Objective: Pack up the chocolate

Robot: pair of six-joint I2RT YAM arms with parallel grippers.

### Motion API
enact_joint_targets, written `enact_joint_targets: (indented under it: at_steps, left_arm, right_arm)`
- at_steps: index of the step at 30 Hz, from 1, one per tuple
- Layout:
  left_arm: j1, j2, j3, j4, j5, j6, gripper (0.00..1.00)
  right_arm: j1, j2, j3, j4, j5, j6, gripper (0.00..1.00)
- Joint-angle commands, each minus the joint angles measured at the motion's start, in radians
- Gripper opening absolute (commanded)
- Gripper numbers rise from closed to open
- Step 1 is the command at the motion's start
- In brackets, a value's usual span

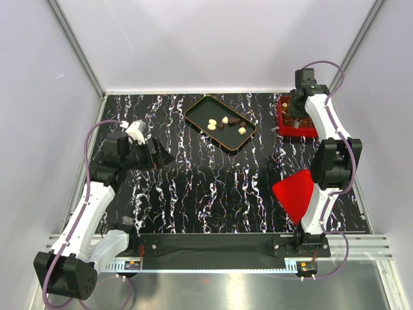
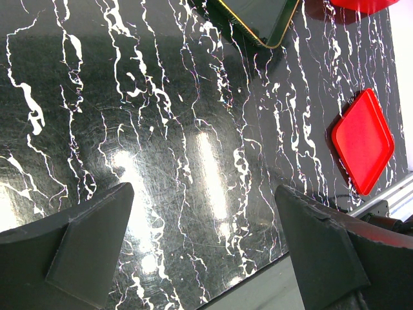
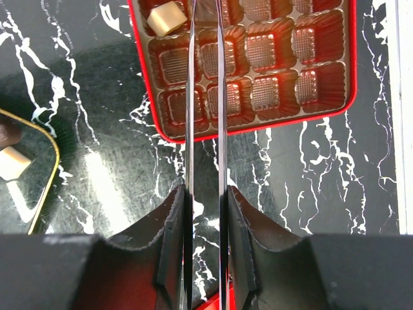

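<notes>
Several chocolates [image 1: 226, 123], cream and dark brown, lie in the black orange-rimmed tray [image 1: 193, 110]. My right gripper [image 1: 297, 106] hangs over the red gridded box [image 1: 284, 123]. In the right wrist view it [image 3: 205, 213] is shut on metal tweezers [image 3: 221, 97], whose two blades reach up over the box [image 3: 322, 97]. One cream chocolate [image 3: 164, 17] sits in a cell at the box's top left; the other visible cells are empty. The tweezer tips are cut off by the frame edge. My left gripper [image 1: 161, 157] is open and empty over the bare table, as the left wrist view [image 2: 203, 213] shows.
The flat red lid [image 1: 293, 194] lies at the right beside the right arm, also in the left wrist view [image 2: 362, 148]. The tray's corner [image 3: 48, 168] holds a cream chocolate [image 3: 11, 163] left of the box. Enclosure walls stand around the table.
</notes>
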Motion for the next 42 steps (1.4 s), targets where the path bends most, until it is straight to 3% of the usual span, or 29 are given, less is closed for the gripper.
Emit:
enact_joint_targets:
  at_steps: [1, 8, 14, 19, 25, 34, 42]
  left_arm:
    - [0.002, -0.006, 0.006, 0.035, -0.009, 0.014, 0.99]
    - [0.002, -0.003, 0.006, 0.033, -0.011, 0.015, 0.99]
    - [0.002, 0.002, 0.010, 0.035, -0.008, 0.015, 0.99]
    - [0.002, 0.002, 0.010, 0.035, -0.006, 0.015, 0.99]
    - [0.002, -0.003, 0.010, 0.036, -0.003, 0.015, 0.99]
    - [0.002, -0.010, 0.006, 0.035, -0.010, 0.015, 0.99]
    - [0.002, -0.013, 0.005, 0.033, -0.008, 0.015, 0.99]
  right_arm:
    - [-0.014, 0.003, 0.038, 0.052, 0.033, -0.011, 0.33]
    - [-0.016, 0.024, 0.044, 0.058, 0.035, -0.014, 0.34]
    - [-0.014, 0.040, 0.047, 0.052, 0.061, -0.016, 0.44]
    - [-0.016, 0.034, 0.087, 0.026, 0.102, -0.026, 0.45]
    - [-0.014, -0.040, 0.124, -0.014, 0.009, 0.010, 0.46]
    - [0.145, -0.204, -0.066, 0.038, -0.125, 0.033, 0.47]
    - [0.263, -0.239, -0.240, 0.078, -0.224, -0.013, 0.51]
